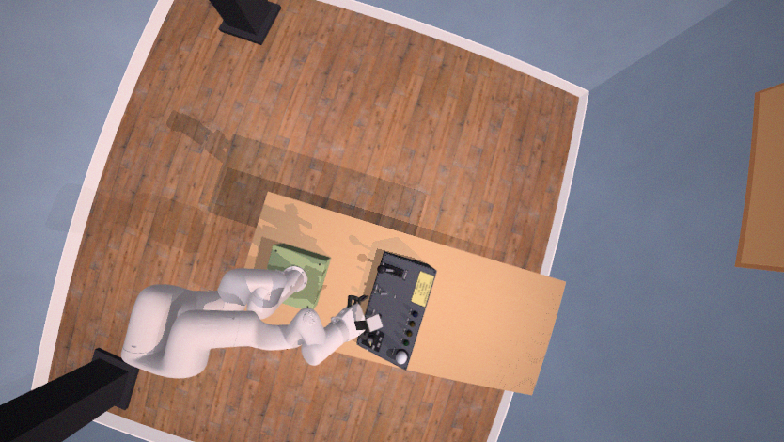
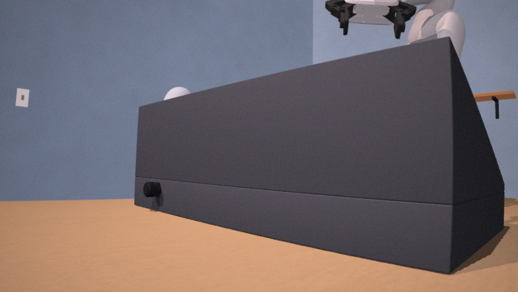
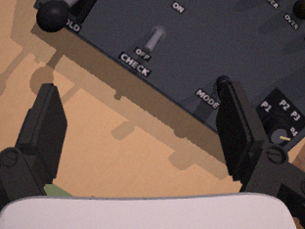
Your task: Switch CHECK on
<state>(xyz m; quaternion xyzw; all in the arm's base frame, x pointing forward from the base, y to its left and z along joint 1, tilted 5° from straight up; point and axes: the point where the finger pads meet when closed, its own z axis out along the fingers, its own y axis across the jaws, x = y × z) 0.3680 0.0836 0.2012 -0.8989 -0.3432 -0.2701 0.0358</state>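
With its claw (image 1: 366, 317) (image 2: 371, 35) (image 3: 141, 102) spread fully open and nothing in its grasp, a white robot arm (image 1: 208, 329) (image 2: 449, 32) reaches over the near side of a dark console (image 1: 395, 307) (image 2: 289, 145) (image 3: 196, 54). The CHECK toggle (image 1: 381, 293) (image 3: 156, 38), a slim grey lever, stands on the console's sloping face near its lower edge, between the ON and OFF lettering and nearer OFF. In the wrist view it appears ahead of the gap between the fingers, apart from both.

One end of the console sits close to a long edge of the pale wooden bench (image 1: 493, 323) (image 2: 109, 250) (image 3: 112, 161), whose top extends well beyond the tall back panel. On the opposite side, a strip of bench separates the console from a green plate (image 1: 318, 279) (image 3: 58, 190) beneath the arm's mount.

The arm bends out past the bench edge and back in, its fingers pointing down in the exterior view. One finger overlaps the black MODE lever (image 3: 223, 81) in the wrist view; whether they touch cannot be told. A smooth white dome (image 1: 401, 357) (image 2: 177, 93) rises at one corner of the matte, wedge-shaped housing, and a stubby black cylinder (image 2: 151, 189) juts from its back.
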